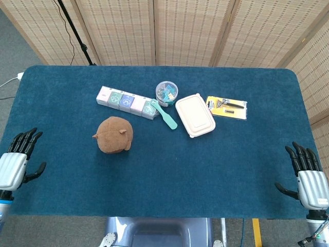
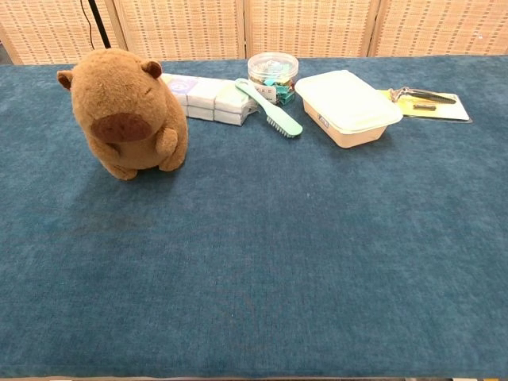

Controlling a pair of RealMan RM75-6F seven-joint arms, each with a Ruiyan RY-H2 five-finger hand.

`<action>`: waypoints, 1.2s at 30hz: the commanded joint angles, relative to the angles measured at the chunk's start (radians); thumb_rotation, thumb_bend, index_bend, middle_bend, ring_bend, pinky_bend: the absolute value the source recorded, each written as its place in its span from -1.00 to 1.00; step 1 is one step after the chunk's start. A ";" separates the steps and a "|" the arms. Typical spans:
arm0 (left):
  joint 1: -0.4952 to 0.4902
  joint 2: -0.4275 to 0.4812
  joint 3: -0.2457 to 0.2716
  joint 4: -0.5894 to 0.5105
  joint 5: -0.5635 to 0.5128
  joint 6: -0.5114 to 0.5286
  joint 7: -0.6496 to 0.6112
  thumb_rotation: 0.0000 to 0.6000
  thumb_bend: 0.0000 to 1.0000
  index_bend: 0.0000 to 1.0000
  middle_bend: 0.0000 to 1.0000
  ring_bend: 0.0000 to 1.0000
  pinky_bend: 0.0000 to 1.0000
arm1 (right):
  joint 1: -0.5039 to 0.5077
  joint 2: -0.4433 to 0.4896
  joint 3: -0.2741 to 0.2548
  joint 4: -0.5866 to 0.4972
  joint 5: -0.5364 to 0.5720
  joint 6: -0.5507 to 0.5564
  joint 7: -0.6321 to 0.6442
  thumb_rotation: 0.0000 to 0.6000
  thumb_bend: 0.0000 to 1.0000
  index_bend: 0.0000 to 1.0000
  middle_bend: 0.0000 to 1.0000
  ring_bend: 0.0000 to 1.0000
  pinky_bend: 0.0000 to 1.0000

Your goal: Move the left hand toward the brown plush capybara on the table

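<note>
With the capybara (image 1: 113, 135) sitting upright left of centre on the table (image 1: 164, 175), well apart from the empty left hand (image 1: 18, 162) at the near-left edge, fingers spread, the reach called for a level, forward-right approach.

Left hand (image 1: 14, 167) absent from chest view.

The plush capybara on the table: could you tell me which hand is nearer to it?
Left. The left hand sits at the table's left edge, near the capybara; the right hand is at the far right edge.
</note>
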 commanded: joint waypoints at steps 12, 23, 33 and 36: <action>-0.173 0.014 -0.108 -0.139 -0.132 -0.181 0.060 1.00 -0.18 -0.31 -1.00 -1.00 -1.00 | 0.002 0.016 0.002 -0.013 0.013 -0.016 0.027 1.00 -1.00 -1.00 -1.00 -1.00 -1.00; -0.233 -0.105 -0.143 -0.053 -0.229 -0.225 0.031 1.00 -0.12 -0.12 -1.00 -1.00 -1.00 | 0.003 0.028 0.006 -0.020 0.026 -0.026 0.050 1.00 -1.00 -1.00 -1.00 -1.00 -1.00; -0.253 -0.187 -0.144 0.029 -0.239 -0.231 -0.033 1.00 -0.12 -0.12 -1.00 -1.00 -1.00 | 0.007 0.031 0.005 -0.024 0.033 -0.043 0.058 1.00 -1.00 -1.00 -1.00 -1.00 -1.00; -0.252 -0.206 -0.142 0.034 -0.222 -0.215 -0.055 1.00 -0.12 -0.12 -1.00 -1.00 -1.00 | 0.008 0.032 0.005 -0.025 0.035 -0.046 0.060 1.00 -1.00 -1.00 -1.00 -1.00 -1.00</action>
